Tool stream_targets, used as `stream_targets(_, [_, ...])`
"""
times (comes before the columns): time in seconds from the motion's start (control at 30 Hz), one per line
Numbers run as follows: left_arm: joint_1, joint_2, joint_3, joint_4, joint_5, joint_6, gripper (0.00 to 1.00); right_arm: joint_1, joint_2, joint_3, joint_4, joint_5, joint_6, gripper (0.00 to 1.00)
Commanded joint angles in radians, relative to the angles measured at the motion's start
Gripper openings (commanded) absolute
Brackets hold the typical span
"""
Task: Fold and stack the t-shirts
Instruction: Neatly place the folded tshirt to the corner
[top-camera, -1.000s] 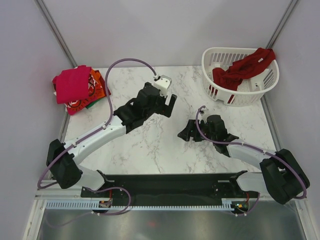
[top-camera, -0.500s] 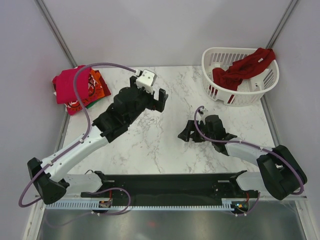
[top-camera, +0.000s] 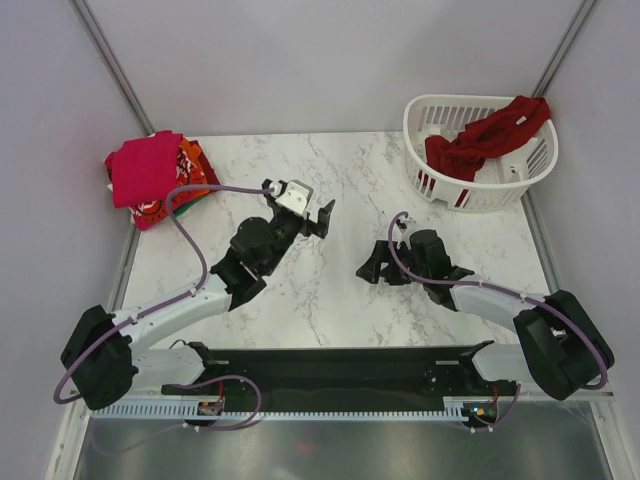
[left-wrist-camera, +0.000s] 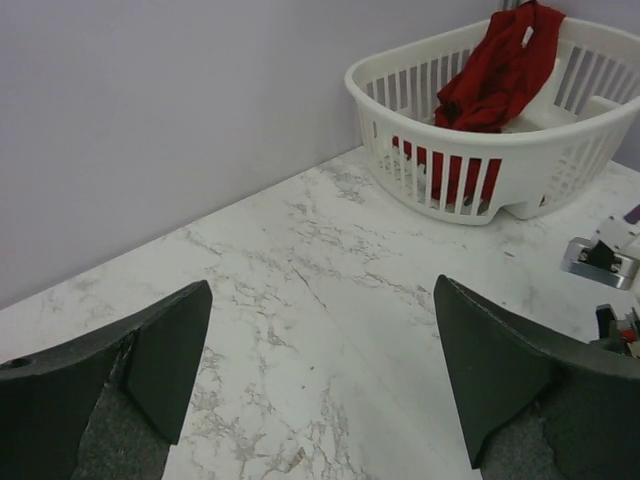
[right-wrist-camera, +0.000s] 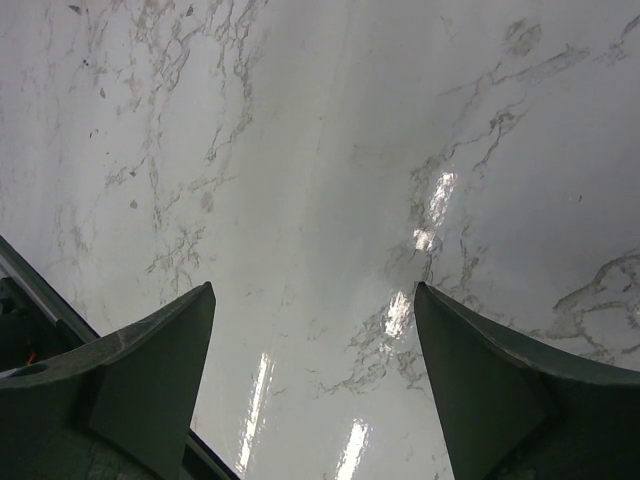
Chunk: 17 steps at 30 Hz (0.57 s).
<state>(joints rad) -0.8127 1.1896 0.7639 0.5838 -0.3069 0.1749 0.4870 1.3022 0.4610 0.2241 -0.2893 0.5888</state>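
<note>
A stack of folded t-shirts (top-camera: 150, 178) lies at the table's back left corner, a bright red one on top and orange cloth showing at its right side. One dark red t-shirt (top-camera: 486, 134) hangs crumpled over the rim of the white basket (top-camera: 478, 192); the left wrist view also shows this t-shirt (left-wrist-camera: 496, 70) in the basket (left-wrist-camera: 470, 175). My left gripper (top-camera: 303, 208) hovers over mid-table, open and empty (left-wrist-camera: 322, 300), facing the basket. My right gripper (top-camera: 372, 260) sits low over the marble, open with nothing between its fingers (right-wrist-camera: 315, 300).
Grey walls close the table at the back and both sides. The marble table (top-camera: 330, 290) lies bare between the two grippers. A black base rail (top-camera: 330, 365) runs along the near edge, and its dark edge shows at the lower left of the right wrist view.
My left arm has drawn back from the rear of the table, its gripper rising a little and swinging toward mid-table. The right arm has hardly moved.
</note>
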Motion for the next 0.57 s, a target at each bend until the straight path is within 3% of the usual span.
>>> stream_targets(0.0, [-0.003,-0.108,-0.009,0.161,0.139,-0.109,1.0,0.004,0.002,0.039,0.017,0.007,0.006,0.89])
stream_targets(0.13, [-0.014,-0.094,0.046,-0.013,0.287,0.084,1.0,0.002,0.02,0.054,0.011,-0.014,-0.001,0.89])
stream_targets(0.23, [-0.019,-0.053,0.159,-0.21,0.125,0.08,1.0,0.002,0.008,0.047,0.021,-0.024,-0.001,0.89])
stream_targets(0.33, [-0.02,-0.027,0.216,-0.271,0.002,0.107,1.0,0.004,-0.014,0.03,0.038,-0.031,-0.001,0.9])
stream_targets(0.53, [-0.031,-0.059,0.195,-0.263,0.037,0.196,1.0,0.002,-0.047,0.007,0.067,-0.042,0.0,0.91])
